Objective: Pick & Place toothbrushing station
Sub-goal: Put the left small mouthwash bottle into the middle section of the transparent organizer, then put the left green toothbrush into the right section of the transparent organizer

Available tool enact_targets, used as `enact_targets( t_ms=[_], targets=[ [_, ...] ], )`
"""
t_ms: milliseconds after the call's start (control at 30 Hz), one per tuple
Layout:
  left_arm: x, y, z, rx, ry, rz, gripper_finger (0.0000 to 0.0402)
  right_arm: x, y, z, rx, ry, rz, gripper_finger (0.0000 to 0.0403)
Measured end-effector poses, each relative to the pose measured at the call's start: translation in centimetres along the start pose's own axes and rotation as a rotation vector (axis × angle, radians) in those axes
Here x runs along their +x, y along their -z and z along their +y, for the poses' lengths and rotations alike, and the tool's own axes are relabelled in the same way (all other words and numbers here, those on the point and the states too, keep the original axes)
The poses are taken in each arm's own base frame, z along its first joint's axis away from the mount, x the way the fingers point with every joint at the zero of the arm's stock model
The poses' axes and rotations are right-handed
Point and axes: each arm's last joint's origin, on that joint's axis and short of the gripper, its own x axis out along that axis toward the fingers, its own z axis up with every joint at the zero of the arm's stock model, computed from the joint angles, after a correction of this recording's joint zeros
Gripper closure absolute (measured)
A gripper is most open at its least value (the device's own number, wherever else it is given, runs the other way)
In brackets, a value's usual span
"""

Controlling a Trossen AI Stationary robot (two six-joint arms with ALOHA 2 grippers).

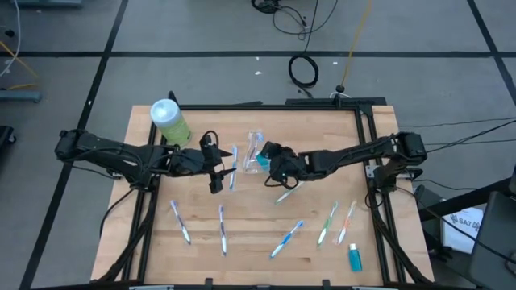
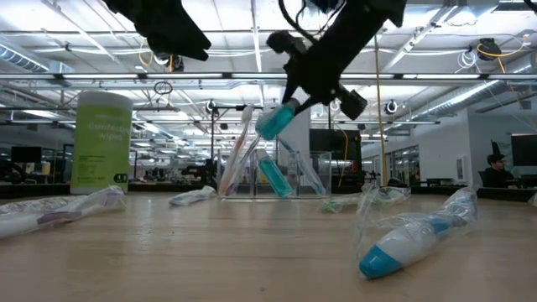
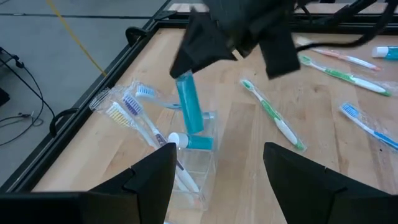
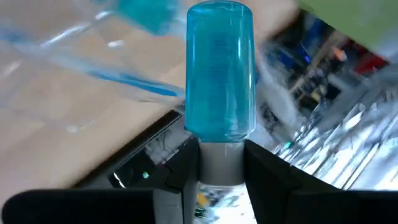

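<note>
Your right gripper [image 1: 269, 163] is clenched on the white cap end of a small teal plastic tube [image 2: 276, 120], as the right wrist view shows, with the teal body [image 4: 220, 71] sticking out beyond the fingertips. In the low view the tube hangs tilted in the air, just above the small clear plastic cup [image 2: 306, 174]. The cup stands on the light wooden table [image 1: 250, 234] near its centre. Inside it you can see a second teal tube [image 3: 194, 142] lying at a slant and a few thin toothbrushes [image 3: 134, 115] leaning out over the rim.

Your left gripper [image 1: 216, 167] sits just to the left of the cup, high over the table, its two dark fingers [image 3: 147, 177] spread apart and holding nothing. In the left wrist view the cup lies between and just ahead of those fingers.

Farther out, loose toothbrushes in clear wrappers lie across the near half of the table: a blue one [image 1: 181, 221] at the left, another blue one [image 1: 222, 229] beside it, a blue one [image 1: 287, 238] near the middle, then a green one [image 1: 327, 223] and a pink one [image 1: 347, 221] toward the right. A third teal tube [image 1: 354, 257] lies near the table's front right corner. A large green canister with a white lid [image 1: 169, 121] stands at the back left of the table, well apart from the cup.
</note>
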Motion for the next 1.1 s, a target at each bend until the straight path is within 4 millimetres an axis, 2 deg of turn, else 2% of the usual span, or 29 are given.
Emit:
enact_targets(
  t_ms=[200, 367, 633, 800, 967, 1100],
  targets=[
    [0.0, 0.0, 0.0, 0.0, 0.001, 0.001, 0.0156, 1.7, -1.6, 1.8, -0.282, -0.026, 0.056, 0.0305],
    [0.0, 0.0, 0.0, 0.003, 0.0, 0.006, 0.0156, 1.9, -2.0, 2.4, -0.47, -0.023, 0.056, 0.0306],
    [0.0, 0.1, 0.0, 0.004, 0.001, 0.008, 0.0156, 2.1, -2.3, 3.0, -0.641, 0.001, 0.009, 0.03],
    [0.0, 0.1, 0.0, 0.004, 0.001, 0.008, 0.0156, 2.5, -2.7, 3.7, -0.625, 0.021, -0.142, 0.0285],
    [0.0, 0.1, 0.0, 0.004, 0.001, 0.008, 0.0156, 2.5, -2.7, 3.2, -0.499, 0.055, -0.134, 0.028],
    [0.0, 0.1, 0.0, 0.006, 0.001, 0.008, 0.0156, 2.4, -2.7, 3.1, -0.495, 0.065, -0.157, 0.0279]
  ],
)
